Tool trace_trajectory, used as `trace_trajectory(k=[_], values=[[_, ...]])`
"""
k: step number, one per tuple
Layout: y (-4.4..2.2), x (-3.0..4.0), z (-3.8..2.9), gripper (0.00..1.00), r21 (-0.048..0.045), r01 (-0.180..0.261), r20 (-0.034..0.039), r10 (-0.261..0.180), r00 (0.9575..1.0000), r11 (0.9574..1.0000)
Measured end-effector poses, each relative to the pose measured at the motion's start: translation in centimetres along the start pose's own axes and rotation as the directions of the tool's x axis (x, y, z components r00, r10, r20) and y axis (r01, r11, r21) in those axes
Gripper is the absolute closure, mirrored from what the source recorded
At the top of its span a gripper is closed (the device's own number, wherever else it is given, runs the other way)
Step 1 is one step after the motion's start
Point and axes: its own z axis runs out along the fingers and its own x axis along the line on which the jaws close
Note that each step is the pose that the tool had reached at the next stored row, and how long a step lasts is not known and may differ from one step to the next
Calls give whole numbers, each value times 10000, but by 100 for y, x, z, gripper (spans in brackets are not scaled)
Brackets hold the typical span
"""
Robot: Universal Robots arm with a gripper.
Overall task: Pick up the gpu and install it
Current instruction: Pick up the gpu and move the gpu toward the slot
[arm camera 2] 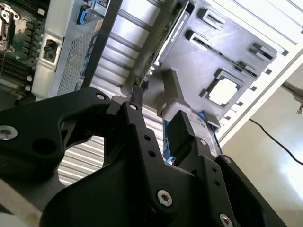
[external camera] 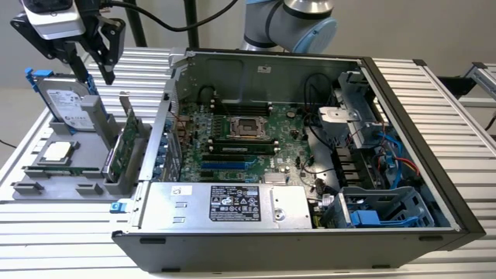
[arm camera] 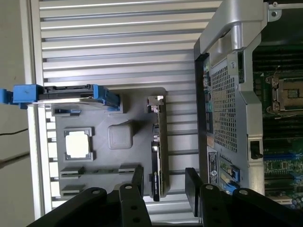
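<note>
An open computer case [external camera: 403,104] is lying on a slatted metal table [external camera: 62,232], with a grey tray [external camera: 46,195] sitting just beside it on the exterior view's left.

The gpu [external camera: 124,145] is standing on its long edge in a slot of the tray, in the part nearest the case. Its long axis is running alongside the case wall, from the near end of the tray toward the far end in the exterior view. Its silver bracket [external camera: 125,107] is pointing toward the far end and rising above the board. A green face is showing in the exterior view. In the first wrist view the gpu [arm camera: 156,156] is appearing edge-on as a thin strip.

The tray is also holding a hard drive [external camera: 68,104] with blue rails, standing upright at the far end. A square processor [external camera: 58,152] is lying flat nearer the middle, and a thin memory stick [external camera: 62,170] is lying along the near part.

Inside the case, a green motherboard [external camera: 240,139] is lying across the floor. A silver power supply [external camera: 225,203] is sitting along the near wall.

The gripper [external camera: 93,67] is hanging above the tray's far end, well clear of the gpu. Its black fingers [arm camera: 191,187] are spread wide and holding nothing.
</note>
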Motion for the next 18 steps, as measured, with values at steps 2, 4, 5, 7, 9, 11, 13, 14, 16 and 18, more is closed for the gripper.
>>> trace_trajectory(k=[2,4,5,7,9,11,13,14,16,18], values=[[0,0,4,0,-1,0,1,0,10000,10000],[0,0,10,0,-1,0,1,0,10000,10000],[-1,0,13,0,-1,0,1,0,10000,10000],[-1,0,19,0,0,0,0,0,10000,10000],[-1,0,25,0,0,0,0,0,10000,10000],[-2,0,31,0,0,0,0,0,10000,10000],[-2,0,36,0,0,0,0,0,10000,10000],[-2,0,40,0,0,0,0,0,10000,10000],[-2,0,46,0,0,0,0,0,10000,10000],[-3,1,52,0,0,0,0,0,10000,10000]])
